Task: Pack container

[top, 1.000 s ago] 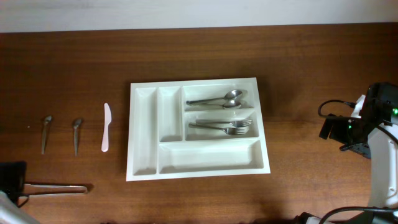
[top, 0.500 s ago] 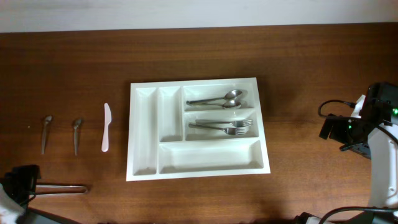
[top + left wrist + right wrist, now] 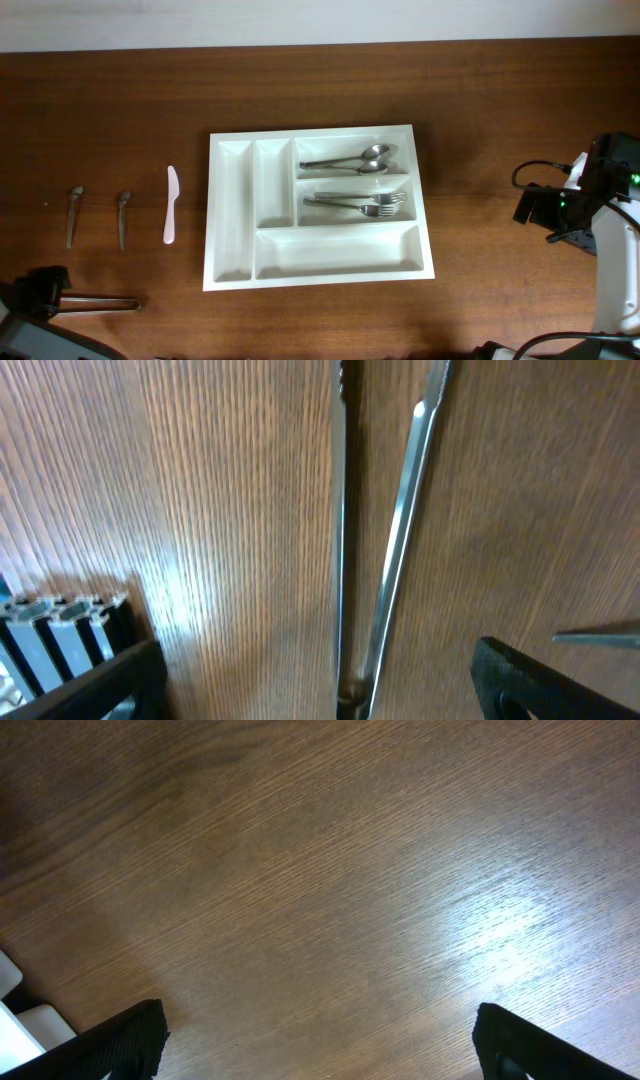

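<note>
At the near left corner of the brown wooden table (image 3: 500, 120), my left gripper (image 3: 315, 682) hangs with its fingers wide apart over the hinge end of the long thin steel tongs (image 3: 404, 510). I judge the tongs to be light, springy and slippery, so I would pinch both arms together near their middle. The large white plastic cutlery tray (image 3: 232, 212) lies at the middle of the table. It looks stiff and light, and its long front compartment holds nothing. My right gripper (image 3: 325, 1045) is also spread, over bare wood.

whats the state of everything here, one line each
tray: three compartments empty
spoons: in top right compartment
forks: in middle right compartment
knife: flat on table, unpacked
small utensils: on table, unpacked
tongs: on table, arms apart
left gripper: open, straddling tongs
right gripper: open, empty
</note>
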